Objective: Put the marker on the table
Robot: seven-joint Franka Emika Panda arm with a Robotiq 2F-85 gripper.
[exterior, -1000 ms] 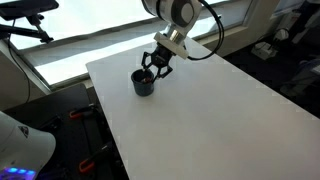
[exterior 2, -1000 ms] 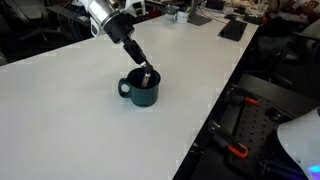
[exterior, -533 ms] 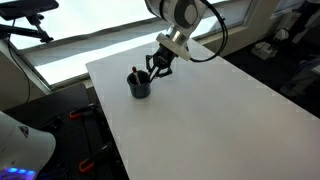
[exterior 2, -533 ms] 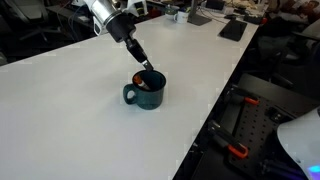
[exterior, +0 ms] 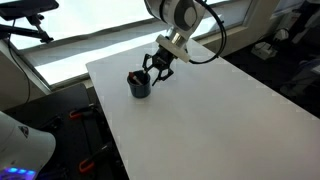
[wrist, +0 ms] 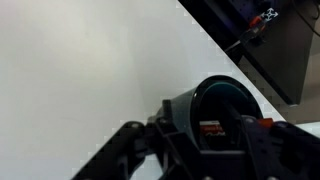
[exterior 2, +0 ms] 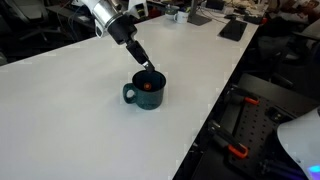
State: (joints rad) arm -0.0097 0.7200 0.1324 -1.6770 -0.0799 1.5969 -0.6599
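Note:
A dark teal cup (exterior: pixel 140 86) (exterior 2: pixel 146 94) stands on the white table (exterior: pixel 200 120) (exterior 2: pixel 70 110). The marker lies inside the cup, and only its orange-red part (exterior 2: pixel 147 86) (wrist: pixel 210 128) shows. My gripper (exterior: pixel 157 68) (exterior 2: pixel 146 67) hangs just above the cup's rim with its fingers spread apart. In the wrist view the gripper (wrist: pixel 200 142) has one dark finger over the cup's mouth (wrist: pixel 222 100) and the other outside the cup, and the marker sits between them, inside the cup. The fingers do not close on it.
The table edge (exterior 2: pixel 215 110) runs close to the cup, with dark equipment and red-handled tools (exterior 2: pixel 240 150) below it. A window ledge (exterior: pixel 70 55) lies beyond the far edge. Desks with clutter (exterior 2: pixel 230 25) stand behind.
The cup has shifted a little across the table. The marker stood up at the rim by the fingertips and now sits lower in the cup. The gripper has stayed at the same height.

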